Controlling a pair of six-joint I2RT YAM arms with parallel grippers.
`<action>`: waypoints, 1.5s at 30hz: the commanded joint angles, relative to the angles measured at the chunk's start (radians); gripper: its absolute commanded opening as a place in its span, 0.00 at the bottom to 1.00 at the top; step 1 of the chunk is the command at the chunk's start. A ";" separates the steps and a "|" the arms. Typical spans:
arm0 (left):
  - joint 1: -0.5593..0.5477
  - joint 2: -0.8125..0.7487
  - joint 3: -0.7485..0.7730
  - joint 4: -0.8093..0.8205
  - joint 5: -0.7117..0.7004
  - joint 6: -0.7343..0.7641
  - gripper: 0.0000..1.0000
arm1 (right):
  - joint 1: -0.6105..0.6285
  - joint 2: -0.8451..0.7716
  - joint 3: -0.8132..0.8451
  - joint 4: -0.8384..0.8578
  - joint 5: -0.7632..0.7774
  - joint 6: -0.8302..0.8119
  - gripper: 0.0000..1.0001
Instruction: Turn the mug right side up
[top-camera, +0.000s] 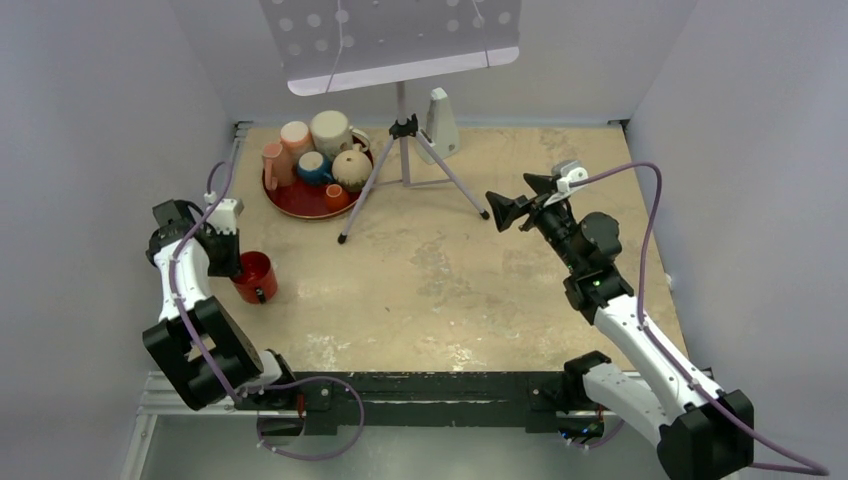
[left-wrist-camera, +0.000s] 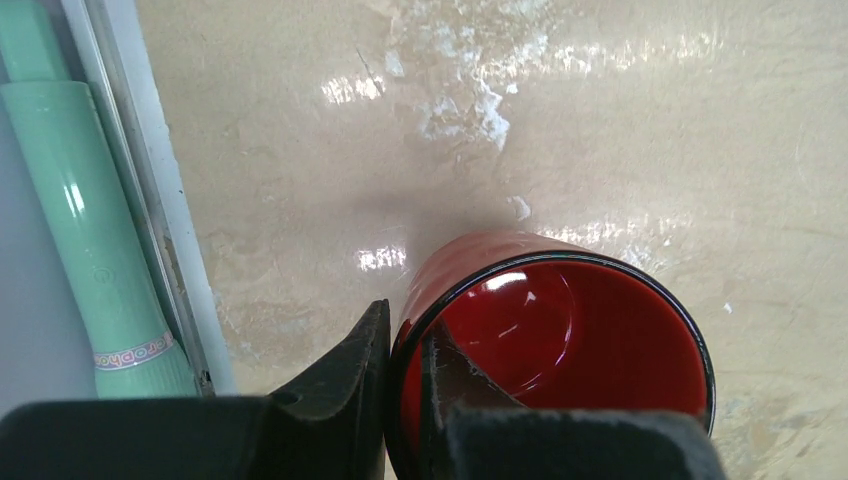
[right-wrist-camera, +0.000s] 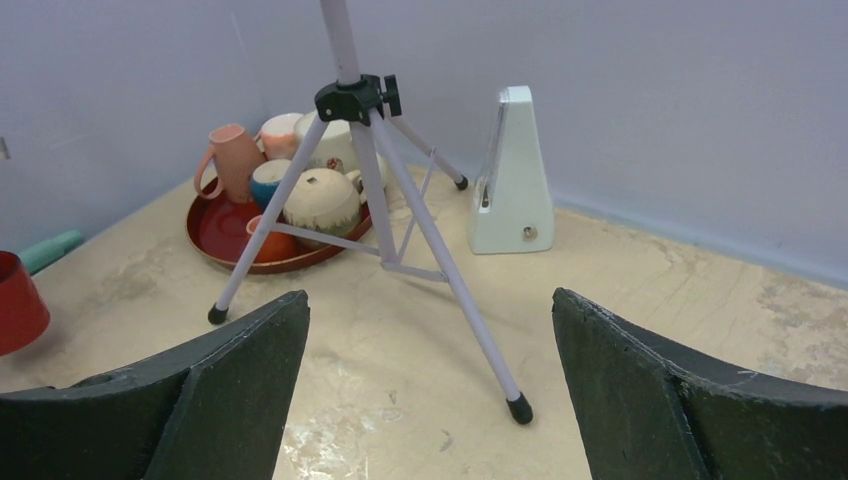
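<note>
Nearer the arms than the red tray (top-camera: 292, 203) of cups, and a little to its left, the red mug (top-camera: 257, 277) has its mouth facing up. The left gripper (left-wrist-camera: 403, 335) is clamped on the mug's rim, one finger inside the wall and one outside. I cannot tell whether the mug's base rests on the table. Well to the right of the tray, beyond the tripod stand (top-camera: 403, 150), the right gripper (right-wrist-camera: 430, 300) hangs above the table with its jaws spread wide, holding nothing.
</note>
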 joint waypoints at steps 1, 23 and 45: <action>0.045 -0.079 -0.086 0.089 0.138 0.153 0.00 | 0.006 0.028 0.043 0.049 -0.042 -0.038 0.95; 0.047 -0.083 0.042 -0.174 0.147 0.406 1.00 | 0.006 0.072 0.063 0.070 -0.038 -0.044 0.96; -0.258 0.783 0.887 0.172 -0.092 0.015 0.80 | 0.007 0.068 0.069 0.034 0.021 0.007 0.96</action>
